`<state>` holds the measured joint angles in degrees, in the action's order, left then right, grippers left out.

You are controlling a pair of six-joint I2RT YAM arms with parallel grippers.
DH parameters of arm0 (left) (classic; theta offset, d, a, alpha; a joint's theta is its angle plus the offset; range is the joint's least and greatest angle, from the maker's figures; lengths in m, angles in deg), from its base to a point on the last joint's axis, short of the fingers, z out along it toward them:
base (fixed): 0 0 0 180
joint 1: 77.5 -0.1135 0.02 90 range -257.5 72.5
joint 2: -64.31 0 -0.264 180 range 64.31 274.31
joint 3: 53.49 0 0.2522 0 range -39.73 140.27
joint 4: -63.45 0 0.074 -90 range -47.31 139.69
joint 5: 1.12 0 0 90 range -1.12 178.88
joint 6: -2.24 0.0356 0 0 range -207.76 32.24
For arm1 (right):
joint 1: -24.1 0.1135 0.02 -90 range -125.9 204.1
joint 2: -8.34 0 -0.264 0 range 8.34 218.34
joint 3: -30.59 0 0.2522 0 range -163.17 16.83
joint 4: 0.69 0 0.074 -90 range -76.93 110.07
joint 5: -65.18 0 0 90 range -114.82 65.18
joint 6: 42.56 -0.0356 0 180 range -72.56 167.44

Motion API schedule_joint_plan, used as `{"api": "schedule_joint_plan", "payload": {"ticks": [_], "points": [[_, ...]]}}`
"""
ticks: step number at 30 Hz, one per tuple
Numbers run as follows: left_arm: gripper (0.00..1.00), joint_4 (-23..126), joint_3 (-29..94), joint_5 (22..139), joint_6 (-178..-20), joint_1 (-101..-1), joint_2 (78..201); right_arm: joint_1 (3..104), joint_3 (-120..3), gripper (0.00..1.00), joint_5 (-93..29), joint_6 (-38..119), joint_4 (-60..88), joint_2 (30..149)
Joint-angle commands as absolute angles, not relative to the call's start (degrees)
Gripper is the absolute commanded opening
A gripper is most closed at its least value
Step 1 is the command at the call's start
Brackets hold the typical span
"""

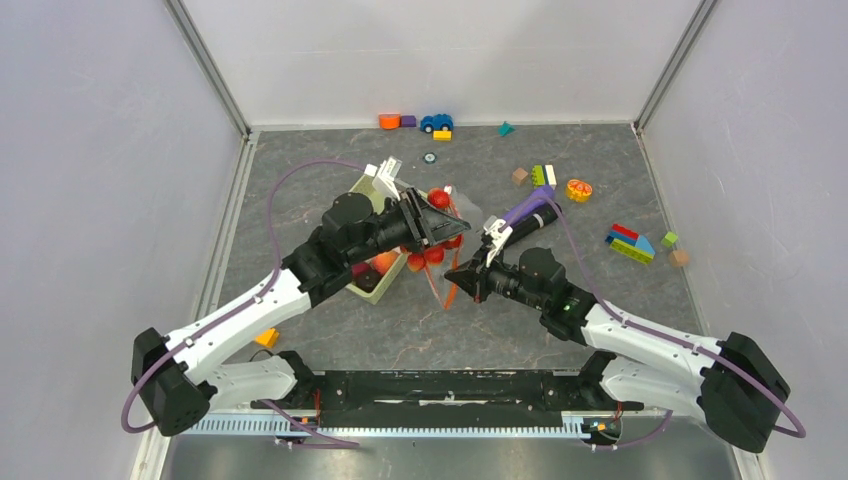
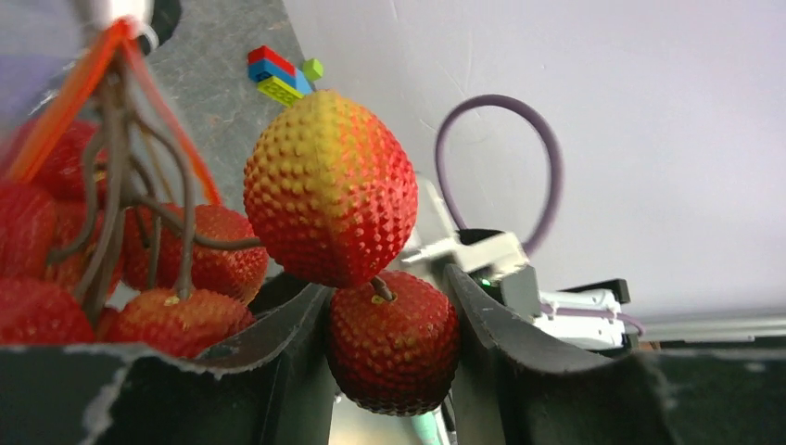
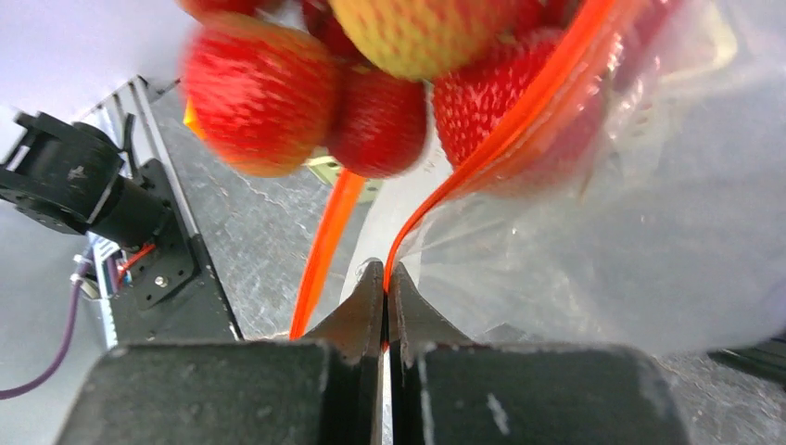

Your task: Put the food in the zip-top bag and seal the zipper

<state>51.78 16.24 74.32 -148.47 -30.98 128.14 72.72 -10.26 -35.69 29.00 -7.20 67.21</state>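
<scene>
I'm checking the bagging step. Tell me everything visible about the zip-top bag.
The zip-top bag is clear, crinkly plastic with an orange-red zipper whose two tracks are parted, so its mouth is open. The right pincer is shut on its edge at the zipper. Bumpy red fruits crowd the mouth, some showing through the plastic.

Your left arm [image 1: 245, 315] and right arm [image 1: 645, 338] have black shoulders beside the mounting rail [image 1: 450, 388], white links beyond it, then black wrists. Lilac cables [image 1: 272, 215] run along both, and a green light [image 1: 566, 307] glows on the right.
</scene>
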Motion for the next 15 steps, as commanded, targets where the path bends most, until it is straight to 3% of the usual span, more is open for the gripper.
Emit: {"api": "schedule_joint_plan", "payload": {"ticks": [1,6,15], "points": [[0.02,64.49,11.32,81.02,-155.56,-30.74,127.84,72.61,-9.01,0.0,-39.35,25.34,-16.88,66.55],[0.02,74.78,5.93,83.52,-161.99,-30.74,128.45,72.66,-8.29,0.0,-45.02,22.3,-22.46,67.9],[0.02,77.41,5.24,86.87,-166.29,-30.17,127.49,74.23,-8.27,0.0,-36.82,28.05,-19.03,71.81]]}}
